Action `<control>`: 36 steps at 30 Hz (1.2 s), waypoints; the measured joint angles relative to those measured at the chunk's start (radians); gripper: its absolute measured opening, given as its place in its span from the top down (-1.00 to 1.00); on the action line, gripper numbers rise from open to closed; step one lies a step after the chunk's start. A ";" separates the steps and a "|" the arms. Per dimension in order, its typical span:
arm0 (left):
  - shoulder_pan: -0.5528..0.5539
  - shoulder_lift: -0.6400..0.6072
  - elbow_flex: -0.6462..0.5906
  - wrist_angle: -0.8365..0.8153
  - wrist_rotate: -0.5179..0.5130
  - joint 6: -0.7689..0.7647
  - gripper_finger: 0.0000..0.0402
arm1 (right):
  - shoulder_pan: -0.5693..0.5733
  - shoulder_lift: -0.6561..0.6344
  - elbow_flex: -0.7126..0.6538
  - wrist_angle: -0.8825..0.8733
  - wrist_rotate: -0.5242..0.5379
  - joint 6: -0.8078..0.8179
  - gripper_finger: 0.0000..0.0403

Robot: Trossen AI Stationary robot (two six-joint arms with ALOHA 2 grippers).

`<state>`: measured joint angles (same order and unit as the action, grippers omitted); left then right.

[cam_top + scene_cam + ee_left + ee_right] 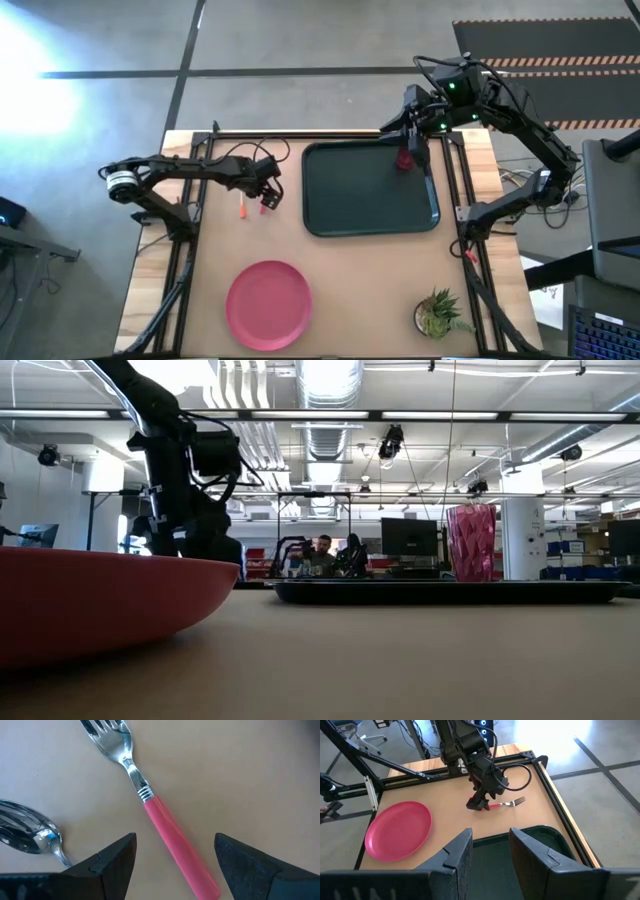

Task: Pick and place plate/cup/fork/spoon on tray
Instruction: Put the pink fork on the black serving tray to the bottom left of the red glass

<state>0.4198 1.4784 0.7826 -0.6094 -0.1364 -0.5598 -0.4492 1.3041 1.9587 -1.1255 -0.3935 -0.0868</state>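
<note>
fork [150, 805]: on table, tines cut off, between wide-open left gripper [175, 851] jaws, unheld | spoon [30, 832]: handle partly hidden | right gripper [490, 852]: jaws parted, empty, above tray [545, 837] | cup [471, 542]: on tray | writing: none legible

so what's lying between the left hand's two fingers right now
The fork's pink-red handle lies on bare table between the open left hand's fingers, untouched, in the left wrist view. The spoon lies outside them.

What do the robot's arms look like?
Both arms are dark, jointed and thin, with black cables looping along them. The left arm has a silver ring at one joint. The right arm shows small green lights. Each ends in two chunky black wedge-shaped fingers.
</note>
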 joint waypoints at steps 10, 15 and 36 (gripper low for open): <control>0.002 0.000 -0.004 0.000 0.003 -0.002 -0.25 | 0.000 0.000 0.000 0.000 0.000 0.001 0.41; 0.007 0.017 -0.004 0.018 0.024 -0.002 -0.25 | 0.000 0.000 0.000 0.000 0.000 0.001 0.41; 0.008 0.101 0.002 0.045 0.055 0.015 0.16 | 0.000 -0.001 0.000 0.000 -0.002 0.010 0.41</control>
<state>0.4278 1.5793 0.7849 -0.5641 -0.0810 -0.5446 -0.4492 1.3033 1.9583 -1.1255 -0.3958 -0.0772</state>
